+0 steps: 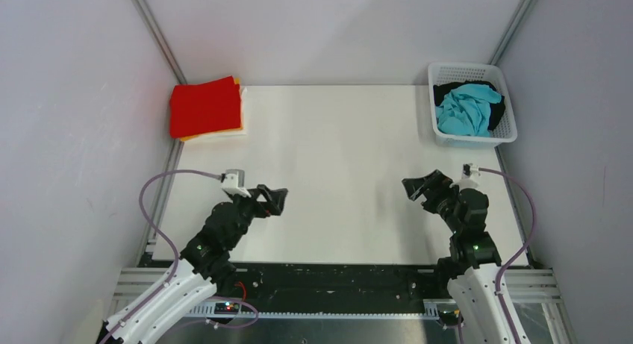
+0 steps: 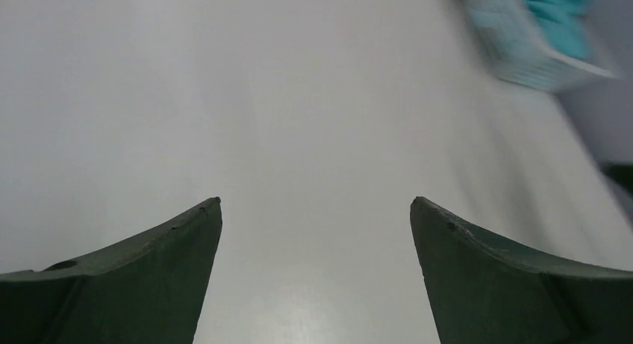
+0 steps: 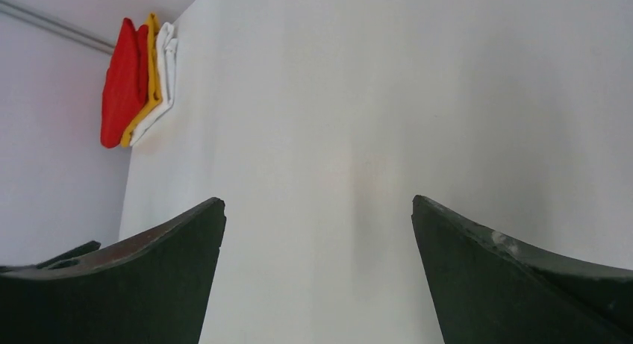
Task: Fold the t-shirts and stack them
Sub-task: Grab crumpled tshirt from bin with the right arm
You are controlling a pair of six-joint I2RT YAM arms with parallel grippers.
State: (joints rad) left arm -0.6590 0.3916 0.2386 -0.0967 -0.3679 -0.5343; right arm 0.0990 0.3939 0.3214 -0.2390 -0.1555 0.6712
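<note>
A folded stack lies at the table's far left corner: a red t-shirt [image 1: 205,106] on top, an orange one [image 1: 237,81] and a white one [image 1: 224,134] under it. The stack also shows in the right wrist view, red [image 3: 121,83], orange [image 3: 151,75], white [image 3: 167,68]. A crumpled turquoise-blue t-shirt [image 1: 466,109] lies on a black t-shirt [image 1: 448,86] in the basket; the turquoise one shows blurred in the left wrist view [image 2: 556,16]. My left gripper [image 1: 275,201] [image 2: 316,202] is open and empty over the bare table. My right gripper [image 1: 419,186] [image 3: 319,202] is open and empty too.
A white plastic lattice basket [image 1: 508,105] stands at the far right corner, blurred in the left wrist view [image 2: 522,60]. The white table [image 1: 336,172] is walled by pale panels on the left, back and right. Metal rails run along the near edge.
</note>
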